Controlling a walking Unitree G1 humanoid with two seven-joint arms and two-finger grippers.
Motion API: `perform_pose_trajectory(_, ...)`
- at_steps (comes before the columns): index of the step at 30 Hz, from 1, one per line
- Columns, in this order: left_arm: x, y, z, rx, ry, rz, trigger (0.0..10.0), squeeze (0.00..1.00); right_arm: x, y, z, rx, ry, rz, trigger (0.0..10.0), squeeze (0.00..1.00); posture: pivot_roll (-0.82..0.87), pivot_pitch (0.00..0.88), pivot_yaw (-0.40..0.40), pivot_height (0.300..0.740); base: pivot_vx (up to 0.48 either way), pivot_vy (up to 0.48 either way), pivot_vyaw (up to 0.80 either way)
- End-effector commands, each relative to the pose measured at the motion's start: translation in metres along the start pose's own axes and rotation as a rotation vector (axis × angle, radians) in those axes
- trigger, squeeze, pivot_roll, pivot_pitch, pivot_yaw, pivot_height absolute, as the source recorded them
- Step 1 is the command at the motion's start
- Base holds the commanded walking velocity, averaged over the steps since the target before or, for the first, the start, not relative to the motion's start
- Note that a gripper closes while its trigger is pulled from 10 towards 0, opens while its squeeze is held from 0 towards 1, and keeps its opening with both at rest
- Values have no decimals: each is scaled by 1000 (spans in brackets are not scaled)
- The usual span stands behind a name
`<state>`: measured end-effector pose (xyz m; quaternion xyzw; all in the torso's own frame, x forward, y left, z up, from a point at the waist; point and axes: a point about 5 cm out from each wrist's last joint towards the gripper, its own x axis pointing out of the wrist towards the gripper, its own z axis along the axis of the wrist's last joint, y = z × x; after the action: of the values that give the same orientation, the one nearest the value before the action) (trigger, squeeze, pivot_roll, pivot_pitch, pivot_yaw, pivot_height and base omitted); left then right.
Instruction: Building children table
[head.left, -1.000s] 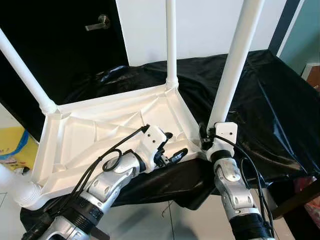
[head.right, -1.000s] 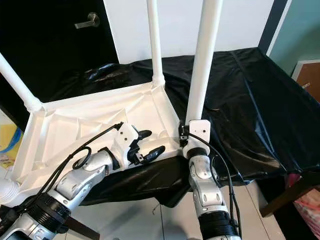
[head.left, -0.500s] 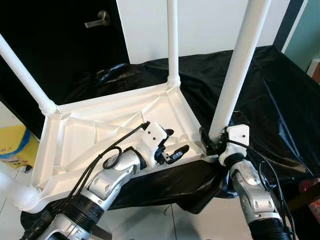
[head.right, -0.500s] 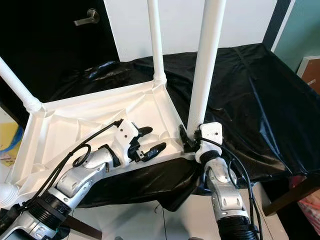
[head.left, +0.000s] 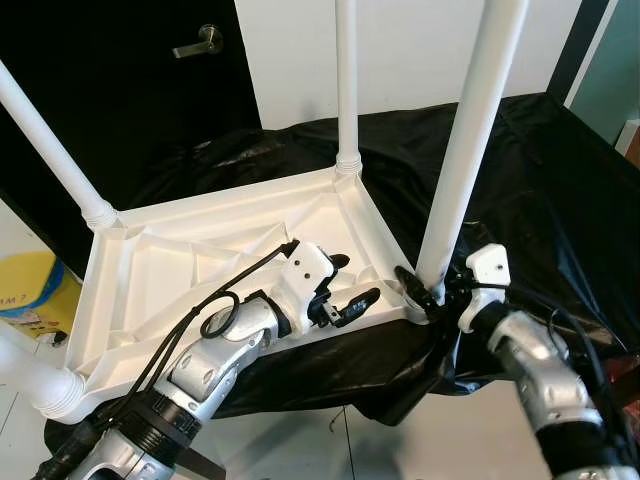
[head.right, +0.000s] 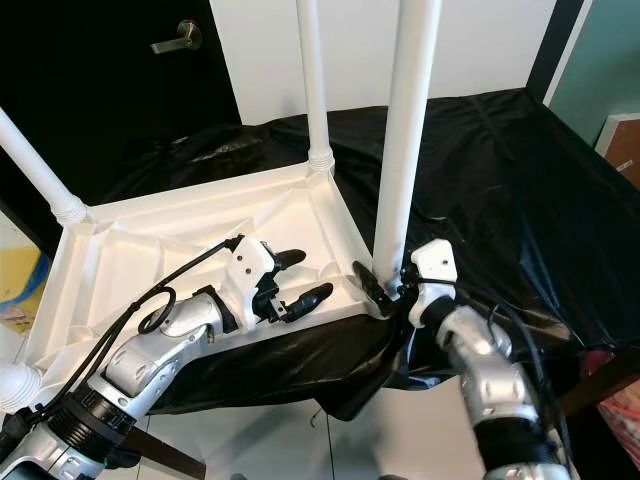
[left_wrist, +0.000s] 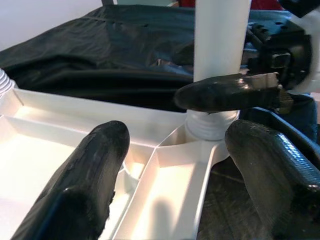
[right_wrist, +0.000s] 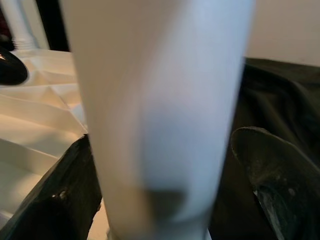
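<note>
Swinging out to the right, your right arm now reaches the near leg (head.left: 462, 150) from the side. From the head, you see the upturned white tabletop (head.left: 170, 265) on the black sheet (head.left: 540, 190), the right gripper (head.left: 420, 292) at that leg's base, the left gripper (head.left: 345, 290) spread over the near rim. Your left wrist shows both fingers (left_wrist: 85, 180) apart above the ribbed underside. Your right wrist shows fingers (right_wrist: 60, 195) straddling the leg (right_wrist: 160, 110), spread.

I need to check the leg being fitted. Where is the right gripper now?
The right gripper is at the base of the near-right table leg, fingers on either side of it, at the upturned tabletop's corner.
</note>
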<state>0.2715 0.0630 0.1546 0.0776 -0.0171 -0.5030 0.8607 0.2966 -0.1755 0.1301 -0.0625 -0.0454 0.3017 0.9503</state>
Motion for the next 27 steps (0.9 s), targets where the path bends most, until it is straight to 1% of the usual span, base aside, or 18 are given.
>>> perform_pose_trajectory(1, -3, -13, 0, -5, 12, -229, 10000, 0, 3, 0, -5, 3, 29, 71, 10000, 0, -122, 0, 83, 740, 0, 0, 0)
perform_pose_trajectory(6, -2, -17, 1, -3, 13, -245, 10000, 0, 5, -1, -4, -13, 45, 115, 10000, 0, -122, 0, 84, 740, 0, 0, 0)
perform_pose_trajectory(7, -1, -18, 1, -3, 13, -253, 10000, 0, 6, -2, -4, -16, 54, 134, 8667, 0, -122, 0, 86, 740, 0, 0, 0)
perform_pose_trajectory(9, -1, -18, 1, -3, 13, -253, 10000, 0, 6, -2, -4, -16, 54, 134, 8667, 0, -122, 0, 86, 740, 0, 0, 0)
perform_pose_trajectory(10, -1, -20, 1, -5, 12, -261, 10000, 0, 7, -3, -4, -22, 57, 142, 4863, 0, -122, 0, 88, 740, 0, 0, 0)
perform_pose_trajectory(11, 0, -22, 1, -7, 12, -270, 10000, 0, 7, -4, -4, -31, 61, 149, 2706, 0, -122, 0, 88, 740, 0, 0, 0)
perform_pose_trajectory(12, 0, -24, 1, -8, 13, -277, 10000, 0, 7, -6, -4, -36, 64, 151, 1333, 0, -124, 1, 90, 740, 0, 0, 0)
perform_pose_trajectory(13, 0, -24, 1, -8, 13, -277, 10000, 0, 7, -6, -4, -36, 64, 151, 1333, 0, -124, 1, 90, 740, 0, 0, 0)
perform_pose_trajectory(14, 1, -25, 1, -8, 15, -282, 10000, 0, 7, -8, -4, -43, 68, 149, 0, 0, -124, 1, 89, 740, 0, 0, 0)
perform_pose_trajectory(20, 0, -26, 1, -10, 20, -286, 10000, 0, 4, -11, -6, -34, 79, 157, 0, 0, -128, 8, 87, 740, 0, 0, 0)
perform_pose_trajectory(21, 0, -26, 0, -11, 21, -286, 10000, 0, 3, -11, -8, -23, 84, 152, 1373, 0, -132, 12, 85, 740, 0, 0, 0)
perform_pose_trajectory(22, 0, -26, 0, -11, 21, -286, 10000, 0, 3, -11, -8, -23, 84, 152, 1373, 0, -132, 12, 85, 740, 0, 0, 0)
perform_pose_trajectory(23, 1, -27, 0, -11, 22, -285, 10000, 0, 2, -12, -9, -14, 86, 135, 10000, 0, -133, 12, 84, 740, 0, 0, 0)
perform_pose_trajectory(27, 1, -27, -1, -13, 24, -282, 10000, 0, 1, -12, -10, 13, 72, 81, 10000, 0, -134, 14, 80, 740, 0, 0, 0)
